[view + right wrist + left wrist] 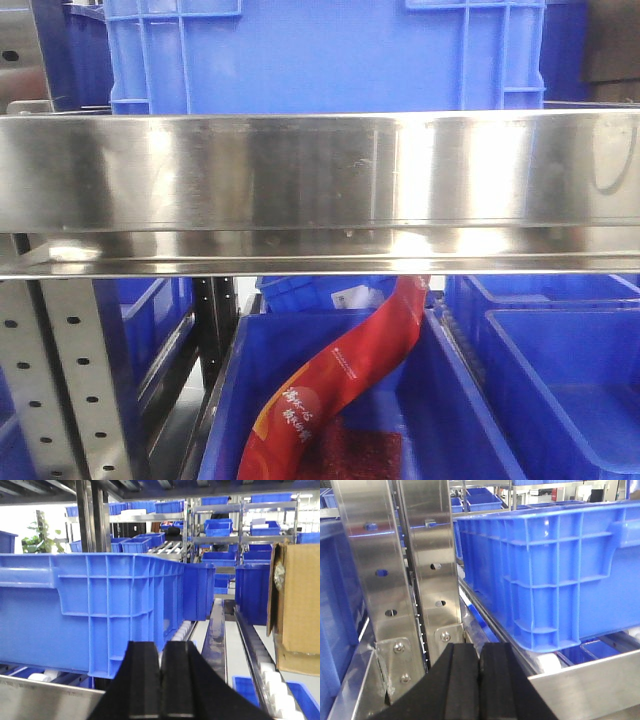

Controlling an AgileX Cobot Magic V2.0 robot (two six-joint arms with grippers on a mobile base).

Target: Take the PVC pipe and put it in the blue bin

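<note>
No PVC pipe shows in any view. A large blue bin (320,55) stands on the steel shelf, seen from its side in the left wrist view (555,570) and in the right wrist view (90,610). My left gripper (479,652) is shut with nothing between its black pads, low in front of the rack post and left of the bin. The right gripper (161,650) is likewise shut and empty, just off the bin's near right corner. Neither gripper appears in the front view.
A steel shelf rail (320,190) spans the front view. Below it are lower blue bins (560,380), one holding a red printed bag (340,380). A perforated steel post (400,565) stands left; a cardboard box (297,615) sits right on the roller track (270,675).
</note>
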